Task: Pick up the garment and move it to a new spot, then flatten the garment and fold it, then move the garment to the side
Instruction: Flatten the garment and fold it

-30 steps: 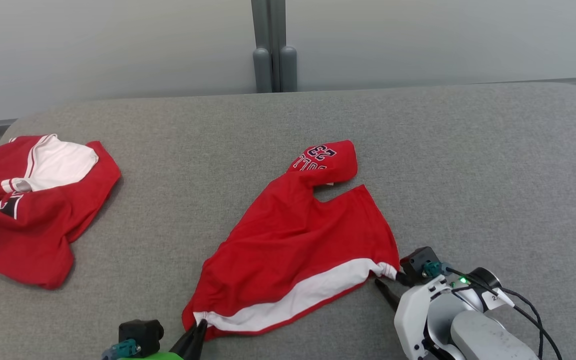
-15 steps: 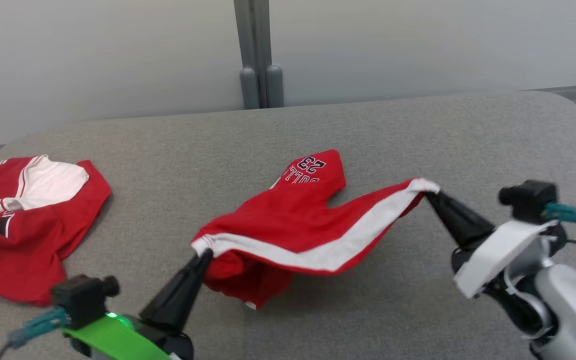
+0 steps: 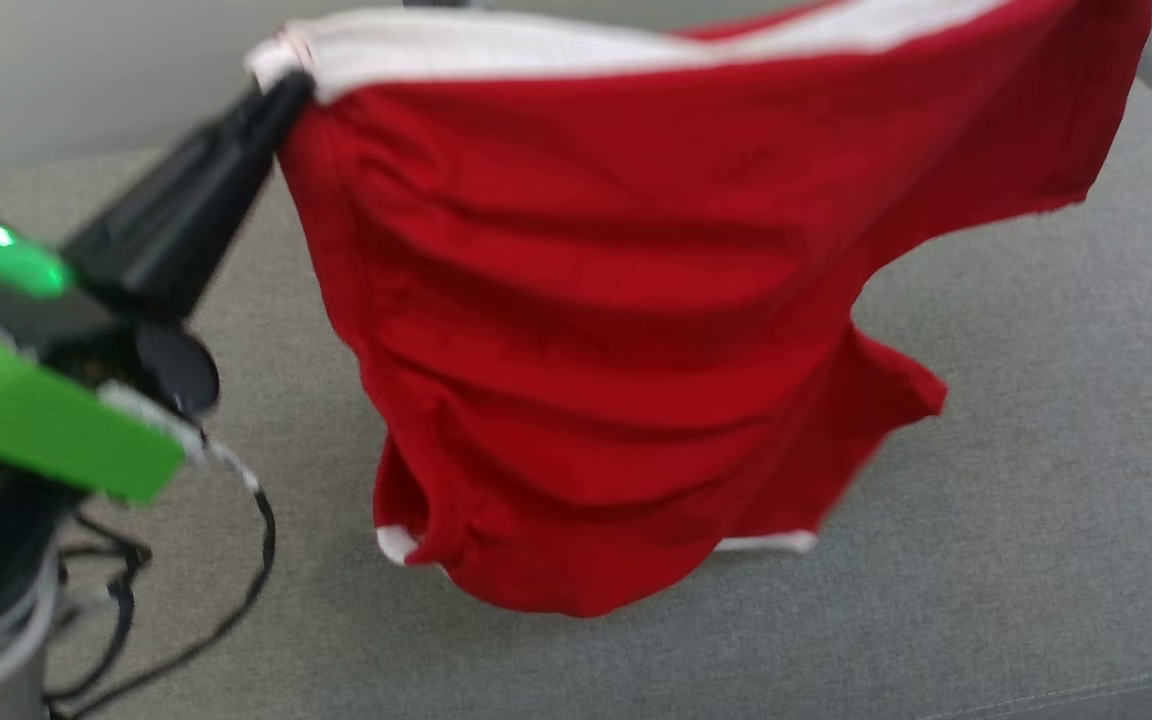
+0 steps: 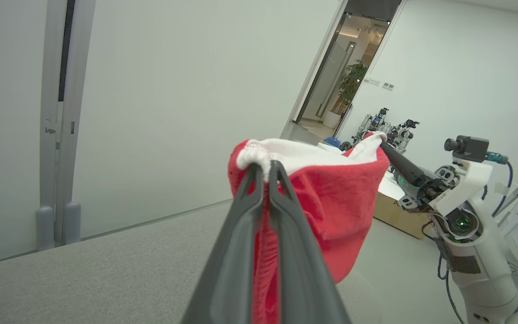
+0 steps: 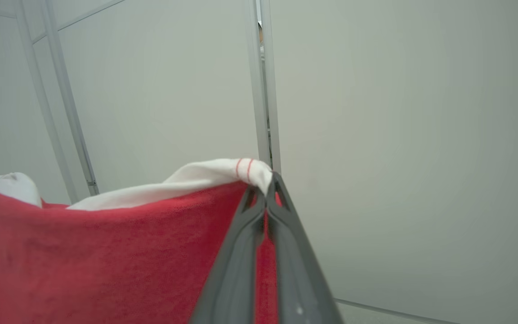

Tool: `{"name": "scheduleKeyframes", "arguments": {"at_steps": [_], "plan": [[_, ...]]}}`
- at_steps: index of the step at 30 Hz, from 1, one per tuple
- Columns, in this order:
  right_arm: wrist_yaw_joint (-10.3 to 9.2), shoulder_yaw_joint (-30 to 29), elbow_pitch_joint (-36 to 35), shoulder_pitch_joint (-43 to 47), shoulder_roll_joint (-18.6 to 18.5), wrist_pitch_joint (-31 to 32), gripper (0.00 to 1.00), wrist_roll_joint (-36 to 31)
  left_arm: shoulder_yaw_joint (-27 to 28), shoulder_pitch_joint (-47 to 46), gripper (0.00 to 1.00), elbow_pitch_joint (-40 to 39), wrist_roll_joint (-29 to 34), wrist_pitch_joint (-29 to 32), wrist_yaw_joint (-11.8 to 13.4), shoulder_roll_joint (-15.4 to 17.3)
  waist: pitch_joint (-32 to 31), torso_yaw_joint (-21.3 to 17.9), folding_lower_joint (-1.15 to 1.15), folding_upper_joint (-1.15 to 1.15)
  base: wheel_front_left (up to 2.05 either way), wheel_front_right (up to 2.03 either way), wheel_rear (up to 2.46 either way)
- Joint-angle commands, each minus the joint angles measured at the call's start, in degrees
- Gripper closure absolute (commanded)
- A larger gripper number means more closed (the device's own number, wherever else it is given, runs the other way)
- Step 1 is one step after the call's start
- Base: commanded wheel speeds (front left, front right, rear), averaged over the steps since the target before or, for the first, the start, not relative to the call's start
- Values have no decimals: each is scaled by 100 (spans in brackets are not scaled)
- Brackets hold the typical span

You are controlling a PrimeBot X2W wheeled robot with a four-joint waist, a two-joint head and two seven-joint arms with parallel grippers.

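Half a second ago: held low, with most of the garment point(image 3: 586, 330) resting on the grey padded surface point(image 3: 1036, 420). Now lifted up and hanging in the air above that surface, stretched by its white band between the two grippers, very near to the head camera. Shifted also the whole head view, so partly a move of the camera.

Looks like a red jersey top, with a broad white band along the top edge and a thin white trim at the bottom hem. Falling in soft horizontal folds, wide at the top, one part dropping lower than the other. Somewhat blurred in the head view. Lowest edge close to the surface; cannot tell whether touching it.

Pinched at one end of the band by the left gripper point(image 3: 286, 95), at the upper left of the head view: fingers pressed together on the white gathered cloth. Slanting up and to the right from the green wrist cover point(image 3: 36, 420).

Pinched at the other end by the right gripper point(image 5: 269, 180): fingers closed tight on the white corner with two thin red stripes, before a pale wall point(image 5: 398, 135). In the left wrist view, raised to about the same height as the left one, long fingers slanting up toward the cloth.
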Motion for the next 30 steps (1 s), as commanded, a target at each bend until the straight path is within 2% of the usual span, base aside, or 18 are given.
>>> {"name": "scheduleKeyframes", "arguments": {"at_steps": [1, 4, 5, 8, 10, 12, 13, 16, 20, 22, 25, 28, 30], "plan": [[-2, 25, 253, -441, 136, 149, 100, -141, -68, -563, 100, 325, 103, 133, 123, 21, 1122, -176, -1, 0, 0, 0, 0], [-2, 251, 951, -1416, 373, 410, 100, -602, -324, -1755, 100, 1210, 443, 317, 219, -6, 1645, -221, -1, 0, 0, 0, 0], [-2, 336, 1290, -1793, 555, 445, 100, -748, -446, -2167, 100, 1620, 591, 303, 230, -90, 1817, -241, -1, 0, 0, 0, 0], [-4, 400, 2343, -2863, 1032, 262, 100, -1287, -693, -3291, 100, 2873, 1120, -20, 97, -304, 2226, -313, -1, 0, 0, 0, 0], [-3, 248, 3011, -3491, 1350, -85, 100, -1670, -774, -3957, 100, 3602, 1481, -530, -122, -470, 2371, -362, -1, 0, 0, 0, 0], [-3, 116, 3561, -4050, 1509, -487, 100, -2114, -833, -4488, 100, 4196, 1642, -1169, -582, -702, 2447, -385, -1, 0, 0, 0, 0], [-3, 95, 3759, -4237, 1511, -668, 100, -2339, -755, -4657, 100, 4477, 1683, -1499, -688, -814, 2467, -394, -1, 0, 0, 0, 0], [-4, 110, 4463, -4535, 1657, -1160, 100, -2775, -986, -5041, 100, 5348, 2096, -2383, -1066, -784, 2413, -442, -1, 0, 0, 0, 0], [-4, 635, 5011, -4068, 1692, -1397, 100, -2571, -1491, -4604, 100, 6138, 2144, -3177, -1225, -799, 2199, -493, -1, 0, 0, 0, 0], [-6, 912, 5116, -3656, 1589, -1546, 100, -2356, -2017, -4238, 100, 6202, 2145, -3435, -1225, -601, 2093, -501, -1, 0, 0, 0, 0], [-3, 1401, 5132, -2817, 1521, -1745, 100, -1947, -2548, -3350, 100, 6202, 1745, -3821, -1224, -341, 1867, -512, -1, 0, 0, 0, 0], [-6, 1803, 4944, -1818, 1220, -1909, 100, -1454, -3123, -2332, 100, 6025, 1487, -4275, -1226, 6, 1605, -460, -1, 0, 0, 0, 0], [-6, 2036, 4764, -1153, 1023, -2023, 100, -1194, -3257, -1633, 100, 5916, 1262, -4598, -1226, 131, 1377, -418, -1, 0, 0, 0, 0]]}}
